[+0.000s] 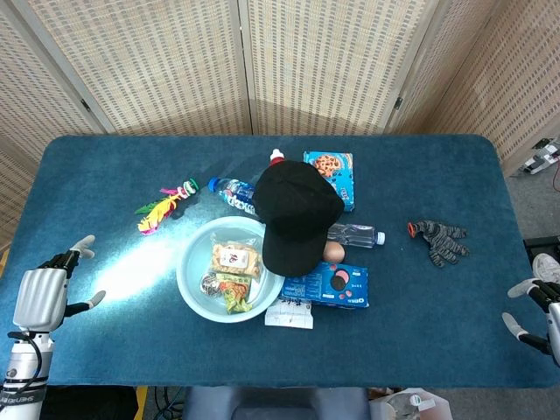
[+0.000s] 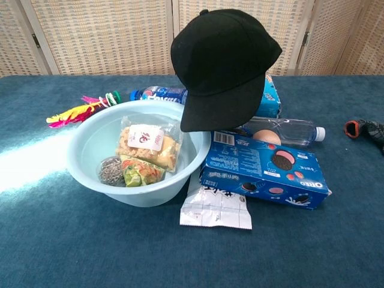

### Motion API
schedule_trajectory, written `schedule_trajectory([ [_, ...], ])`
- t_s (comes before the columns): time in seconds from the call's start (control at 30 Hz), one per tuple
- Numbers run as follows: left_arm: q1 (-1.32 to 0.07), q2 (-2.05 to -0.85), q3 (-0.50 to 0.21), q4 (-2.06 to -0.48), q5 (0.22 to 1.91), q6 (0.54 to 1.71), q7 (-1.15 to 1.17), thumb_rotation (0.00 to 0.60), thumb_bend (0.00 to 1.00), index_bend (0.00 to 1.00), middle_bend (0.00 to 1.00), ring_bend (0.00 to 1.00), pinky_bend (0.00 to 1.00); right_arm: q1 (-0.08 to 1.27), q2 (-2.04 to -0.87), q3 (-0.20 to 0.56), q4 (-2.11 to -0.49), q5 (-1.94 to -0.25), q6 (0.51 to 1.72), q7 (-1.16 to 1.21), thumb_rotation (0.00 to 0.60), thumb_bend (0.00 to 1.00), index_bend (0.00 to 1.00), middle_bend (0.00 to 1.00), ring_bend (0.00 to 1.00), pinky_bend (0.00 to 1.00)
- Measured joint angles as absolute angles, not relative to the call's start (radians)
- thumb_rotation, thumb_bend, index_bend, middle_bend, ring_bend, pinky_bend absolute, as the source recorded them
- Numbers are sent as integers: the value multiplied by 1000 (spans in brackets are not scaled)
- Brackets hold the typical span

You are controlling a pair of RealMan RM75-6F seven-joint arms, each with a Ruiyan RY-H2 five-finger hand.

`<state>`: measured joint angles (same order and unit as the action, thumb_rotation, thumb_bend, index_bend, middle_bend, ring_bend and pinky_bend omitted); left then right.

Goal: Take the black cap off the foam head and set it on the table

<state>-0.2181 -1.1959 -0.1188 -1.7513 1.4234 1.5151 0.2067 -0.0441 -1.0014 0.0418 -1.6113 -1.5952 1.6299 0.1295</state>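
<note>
The black cap [image 1: 296, 214] sits on top of the foam head at the table's middle, its brim pointing toward me; the head itself is hidden under it. In the chest view the cap [image 2: 223, 63] stands high above the bowl and boxes. My left hand [image 1: 45, 293] is raised above the near left edge, fingers apart, holding nothing. My right hand [image 1: 541, 317] shows at the near right edge, fingers spread and empty. Both hands are far from the cap and neither appears in the chest view.
A light blue bowl [image 1: 194, 280] with snack packets sits left of the cap. An Oreo box [image 1: 337, 284], a cookie box [image 1: 332, 171], two water bottles [image 1: 354, 234], a white packet [image 1: 290, 312], a feather toy [image 1: 162, 207] and a grey glove [image 1: 442, 241] lie around.
</note>
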Motion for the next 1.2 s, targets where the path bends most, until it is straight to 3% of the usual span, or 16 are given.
schedule_trajectory([
  [0.6, -295, -1187, -112, -1701, 1561, 1432, 80, 600, 75, 240, 370, 425, 546, -32, -976, 51, -1652, -1589, 1621, 87, 600, 239, 491, 439, 409, 518],
  [0.73, -335, -1187, -108, -1679, 1618, 1402, 36, 600, 74, 248, 430, 477, 606, -30, -972, 52, -1659, -1585, 1616, 80, 600, 239, 491, 439, 409, 518],
  [0.9, -404, -1205, -105, -1628, 1692, 1362, -49, 600, 74, 252, 552, 588, 777, -26, -971, 52, -1665, -1580, 1608, 75, 600, 238, 491, 439, 409, 518],
  [1.2, -521, -1329, -127, -1534, 1731, 1303, -100, 600, 74, 353, 643, 677, 815, -21, -974, 52, -1666, -1571, 1595, 69, 600, 239, 491, 439, 409, 518],
])
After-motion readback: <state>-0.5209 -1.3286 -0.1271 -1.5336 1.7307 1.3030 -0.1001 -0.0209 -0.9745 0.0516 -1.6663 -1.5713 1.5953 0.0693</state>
